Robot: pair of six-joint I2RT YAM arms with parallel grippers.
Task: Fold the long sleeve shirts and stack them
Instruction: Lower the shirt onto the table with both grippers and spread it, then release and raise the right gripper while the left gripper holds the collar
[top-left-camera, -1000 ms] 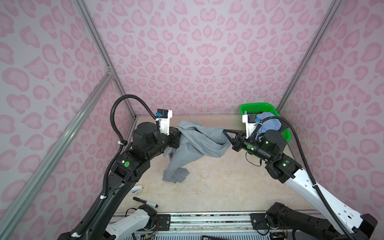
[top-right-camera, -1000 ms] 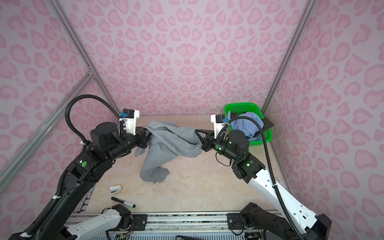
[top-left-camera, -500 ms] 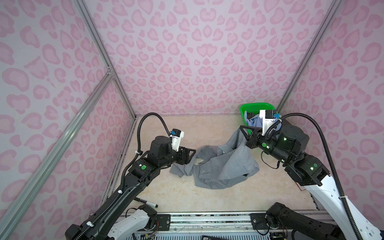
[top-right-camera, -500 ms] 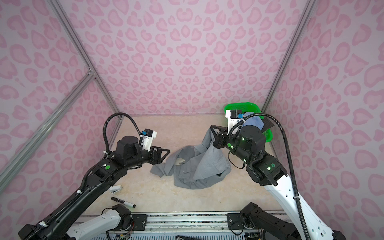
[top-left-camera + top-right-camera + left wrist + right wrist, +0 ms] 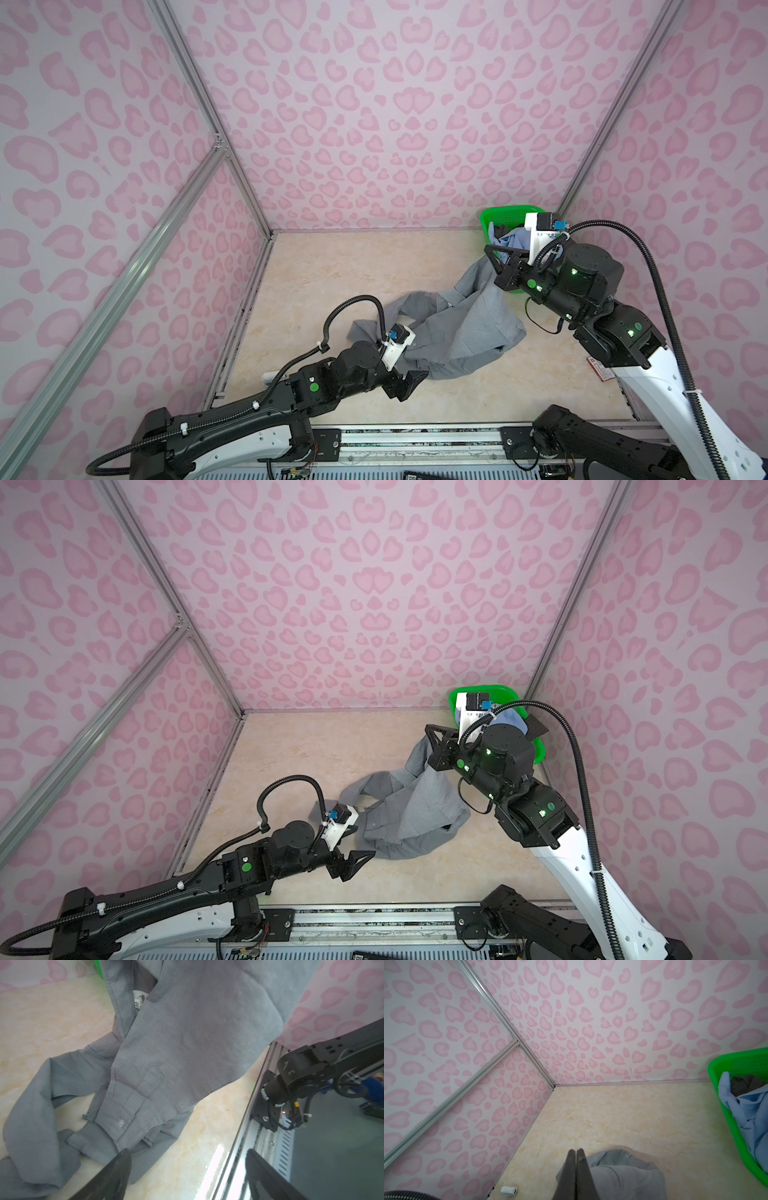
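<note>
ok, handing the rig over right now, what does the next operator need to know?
Left gripper: open, empty, at the near edge of the grey shirt.
Right gripper: shut on the grey shirt, lifting one end by the green basket; the rest lies crumpled on the table.
Light blue shirt and dark shirt: in the basket.
Done: nothing folded, no stack.
To do: flatten and fold grey, then the other two, stack.

A bright green perforated plastic basket (image 5: 508,212) sits in the far right corner of the beige marbled tabletop (image 5: 332,270). A small white plastic piece (image 5: 508,1190) lies by its near left edge. Pink-spotted wall panels (image 5: 374,124) in silver aluminium framing (image 5: 219,143) enclose the tabletop.
</note>
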